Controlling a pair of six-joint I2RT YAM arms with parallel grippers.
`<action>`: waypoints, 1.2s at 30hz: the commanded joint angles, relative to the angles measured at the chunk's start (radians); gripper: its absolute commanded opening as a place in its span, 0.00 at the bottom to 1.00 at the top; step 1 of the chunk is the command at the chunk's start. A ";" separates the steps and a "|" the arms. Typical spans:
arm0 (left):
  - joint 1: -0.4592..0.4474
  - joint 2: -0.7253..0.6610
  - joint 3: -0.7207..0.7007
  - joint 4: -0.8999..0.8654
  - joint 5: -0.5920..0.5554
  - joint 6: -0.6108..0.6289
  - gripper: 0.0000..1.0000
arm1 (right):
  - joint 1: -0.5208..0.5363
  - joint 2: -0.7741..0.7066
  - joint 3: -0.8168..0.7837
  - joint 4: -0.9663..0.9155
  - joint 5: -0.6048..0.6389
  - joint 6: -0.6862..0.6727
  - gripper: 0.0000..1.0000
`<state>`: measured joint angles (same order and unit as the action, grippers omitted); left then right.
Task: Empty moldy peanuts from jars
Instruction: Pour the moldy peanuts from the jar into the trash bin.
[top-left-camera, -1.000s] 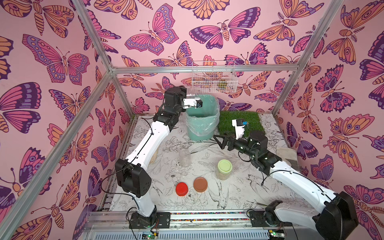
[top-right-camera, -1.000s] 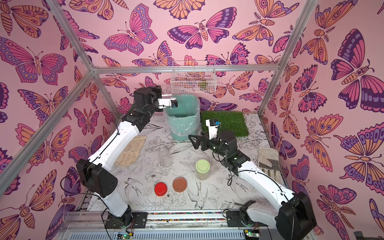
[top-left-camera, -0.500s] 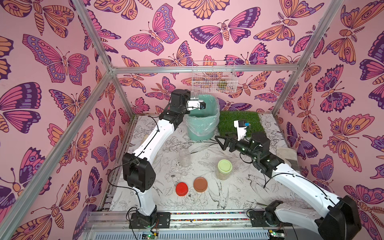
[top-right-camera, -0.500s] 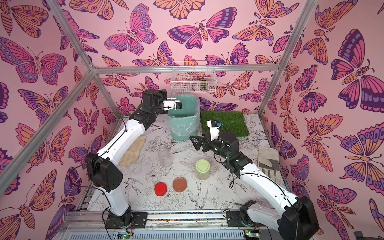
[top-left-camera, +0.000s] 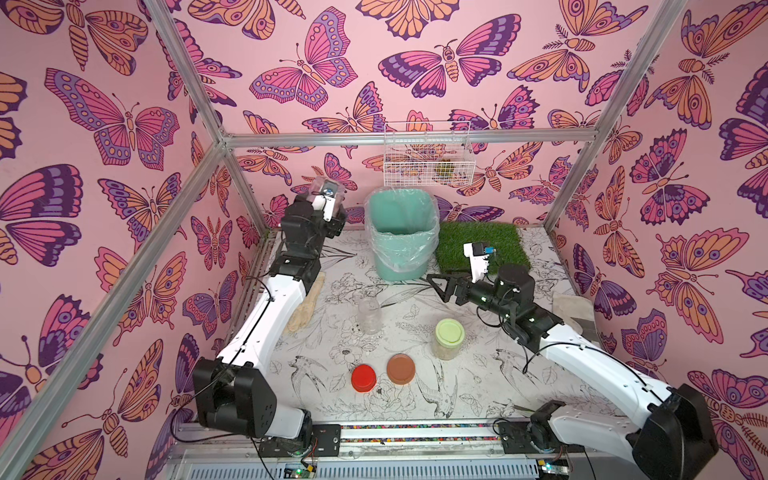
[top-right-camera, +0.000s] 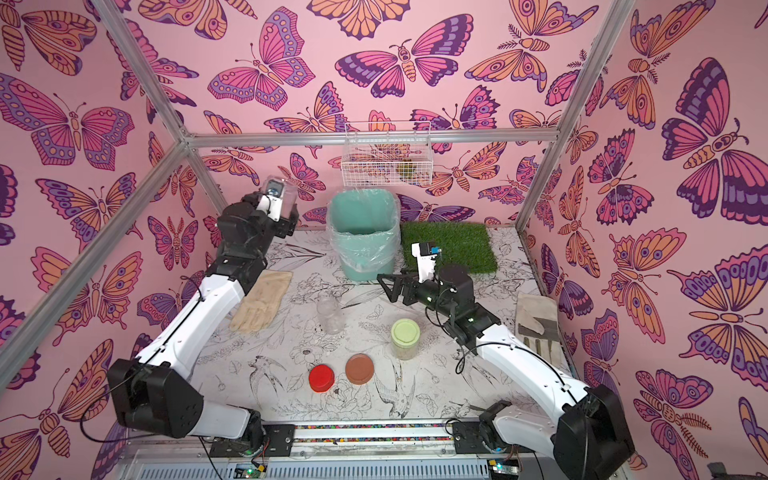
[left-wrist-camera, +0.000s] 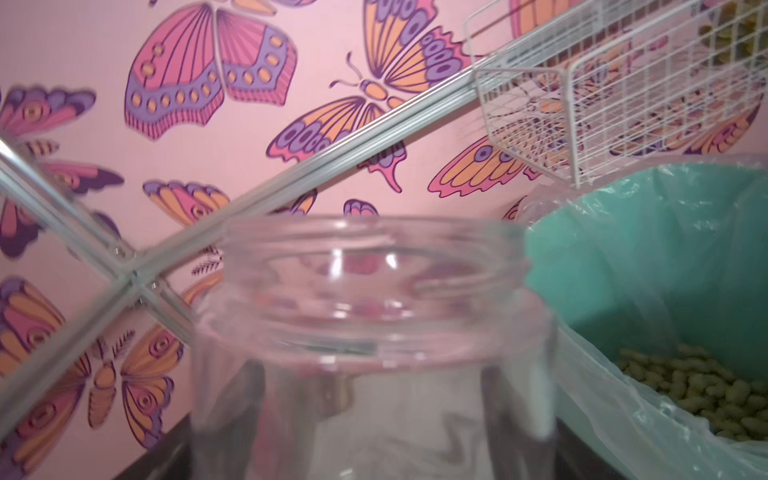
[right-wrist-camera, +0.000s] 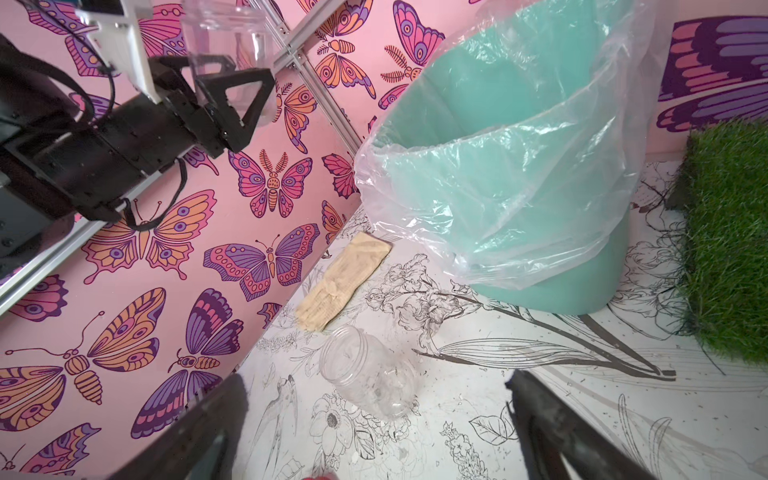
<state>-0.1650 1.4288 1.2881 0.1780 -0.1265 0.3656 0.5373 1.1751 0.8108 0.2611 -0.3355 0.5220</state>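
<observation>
Nearest, close to the table's front edge, a red lid and a brown lid lie side by side, just apart, neither on a jar. A little further in, to their right, stands the capped jar, its light green lid on and peanuts in its lower part. Left of it, about mid-table, an empty jar sits lidless and untouched. The right gripper hovers above the table between that jar and the bin, its jaws spread wide with nothing in them. Its wrist view shows the empty jar between and beyond the two fingers. A left glove lies along the left edge and a right glove by the right edge. Toward the far edge stands the teal bin with its clear liner. Loose peanuts lie on its bottom, seen from the left wrist. A grass mat fills the far right corner, just beside the bin. Over the far left corner, left of the bin and well above the table, the left gripper clamps the held jar by its body. That jar is clear, lidless and empty. A wire basket hangs on the back wall above the bin.
</observation>
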 joint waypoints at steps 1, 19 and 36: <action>0.060 -0.065 -0.102 0.211 0.044 -0.331 0.00 | -0.004 0.018 0.013 0.028 -0.023 0.027 0.99; 0.101 -0.068 -0.038 0.042 0.185 -0.082 0.00 | 0.007 0.053 -0.017 0.071 -0.022 0.024 1.00; -0.304 0.526 0.708 -0.210 -0.201 1.652 0.00 | -0.035 -0.067 -0.140 0.059 0.026 -0.035 0.99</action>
<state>-0.4778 2.0056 1.8984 -0.0860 -0.2817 1.8332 0.5194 1.1343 0.6773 0.3176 -0.3256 0.5133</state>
